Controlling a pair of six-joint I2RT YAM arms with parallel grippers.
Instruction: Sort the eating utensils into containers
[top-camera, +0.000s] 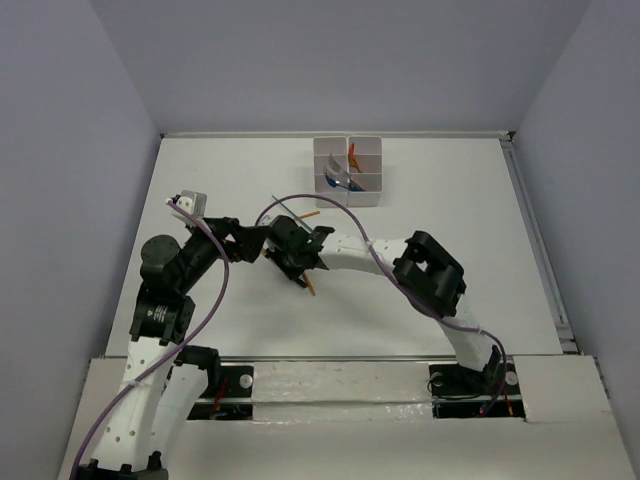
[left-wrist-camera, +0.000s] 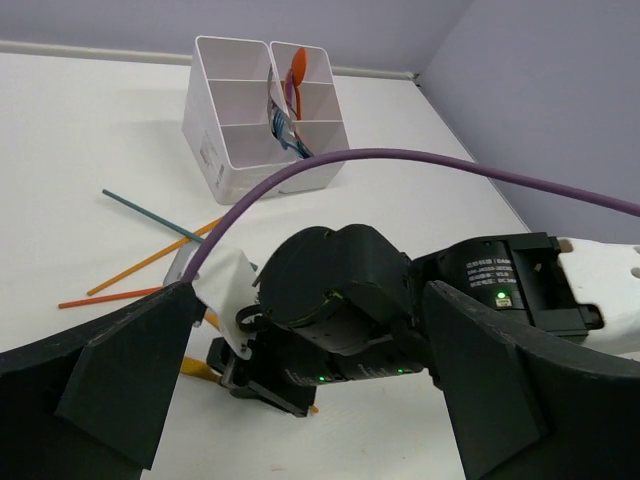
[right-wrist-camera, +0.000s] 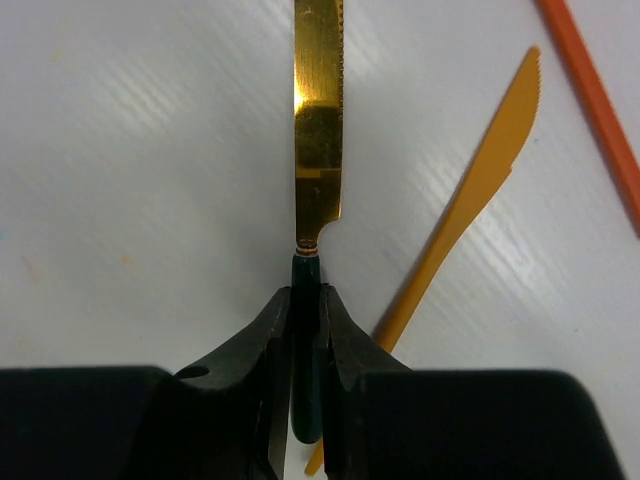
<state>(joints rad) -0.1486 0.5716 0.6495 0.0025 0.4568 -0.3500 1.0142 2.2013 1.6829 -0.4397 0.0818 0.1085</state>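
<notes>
The right pincer (right-wrist-camera: 307, 300) is pressed together on the dark green handle of a gold-bladed knife (right-wrist-camera: 318, 120). The handle sits squarely in the narrow gap between the two black fingers. The serrated blade runs straight out past the fingertips, in line with the pincer. The blade is over the white counter (top-camera: 450, 200), but whether it touches the surface cannot be told.

Just to the right of the fingers, an orange plastic knife (right-wrist-camera: 480, 190) lies flat on the counter. It slants away from the held handle, with its tip pointing up and to the right, clear of the gold blade. Beyond it, an orange stick (right-wrist-camera: 590, 100) crosses the top right corner of the right wrist view.

The left pincer (left-wrist-camera: 308, 295) is spread wide and pinches nothing. Its two dark fingers frame the right arm's wrist, which sits close in front of it. A purple cable (left-wrist-camera: 400, 158) arcs over both.

Farther out, a teal stick (left-wrist-camera: 150, 215) and two orange sticks lie loose on the counter, between the pincers and the white bins (top-camera: 350, 198). The bins stand near the far edge, well apart from the right pincer (top-camera: 300, 265). An orange spoon (left-wrist-camera: 297, 68) stands upright in one compartment, with silver and blue pieces in the compartment next to it.
</notes>
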